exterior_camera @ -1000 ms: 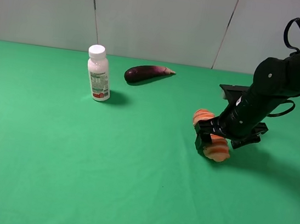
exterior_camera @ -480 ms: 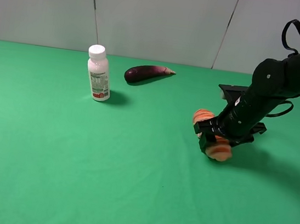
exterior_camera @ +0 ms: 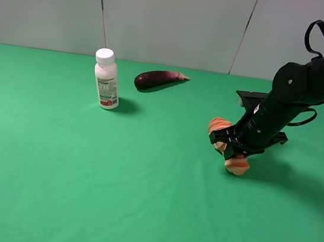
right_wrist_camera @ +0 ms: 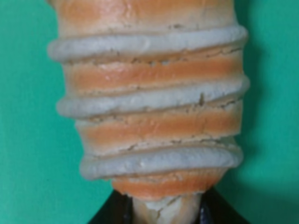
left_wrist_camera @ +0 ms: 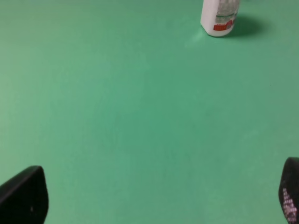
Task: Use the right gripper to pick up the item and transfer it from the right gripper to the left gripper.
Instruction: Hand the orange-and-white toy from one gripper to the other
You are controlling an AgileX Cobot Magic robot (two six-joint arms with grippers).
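The item (exterior_camera: 237, 164), an orange-and-cream ribbed roll, lies on the right of the green table (exterior_camera: 139, 201). Its far end (exterior_camera: 217, 126) sticks out beyond the gripper. My right gripper (exterior_camera: 232, 147), all black on a thick black arm, is shut around the roll's middle, low at the table surface. In the right wrist view the roll (right_wrist_camera: 149, 107) fills the frame and the black fingers (right_wrist_camera: 112, 212) show at its base. My left gripper (left_wrist_camera: 156, 196) is open and empty over bare green cloth, and it is out of the exterior high view.
A white bottle (exterior_camera: 106, 80) stands at the back left and also shows in the left wrist view (left_wrist_camera: 219, 17). A dark purple eggplant (exterior_camera: 157, 78) lies behind it toward the middle. A grey wall runs along the table's far edge.
My right gripper's fingers have closed in on the roll. The roll's near end has shifted slightly right and toward the front. The bottle and the eggplant have not moved.
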